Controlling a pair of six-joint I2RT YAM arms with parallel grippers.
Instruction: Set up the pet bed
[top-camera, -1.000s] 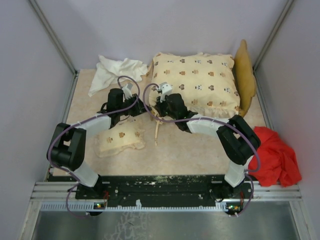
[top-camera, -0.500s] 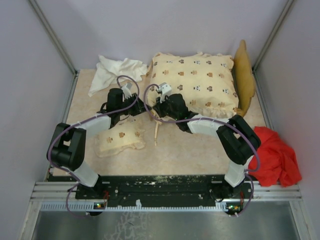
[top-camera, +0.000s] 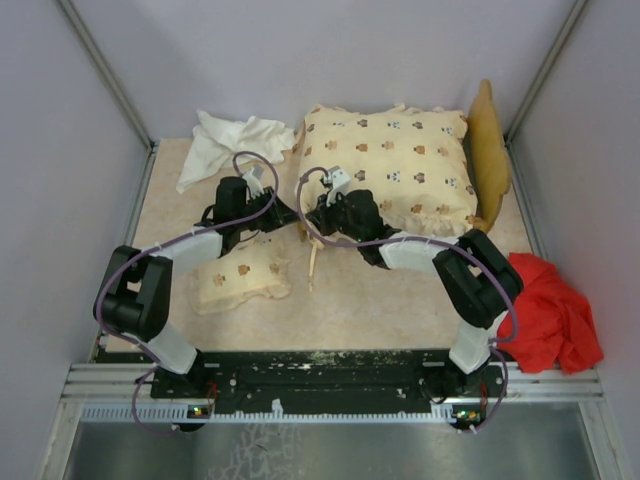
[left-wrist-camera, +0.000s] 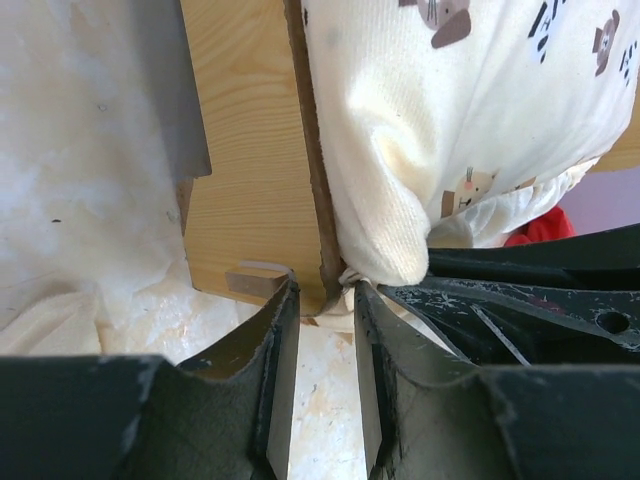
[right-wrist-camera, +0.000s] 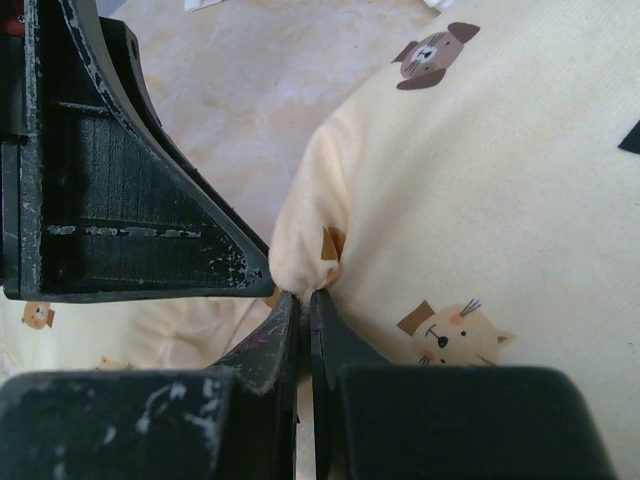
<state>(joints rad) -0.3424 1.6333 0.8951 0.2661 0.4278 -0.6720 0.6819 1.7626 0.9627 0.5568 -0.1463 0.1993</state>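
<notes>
Cream animal-print cushion and pillow, light-yellow wooden frame, red cloth

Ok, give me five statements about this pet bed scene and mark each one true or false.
1. The right gripper has its jaws pinched shut on a corner of the cushion. True.
2. The small pillow lies on top of the cushion. False: it lies on the table, near left, apart from the cushion.
3. The red cloth lies bunched at the table's right side. True.
4. The white cloth is draped over the headboard. False: it lies crumpled at the rear left, and the headboard stands at the cushion's right end.
5. The left gripper has its jaws on either side of the bed frame edge. True.
</notes>
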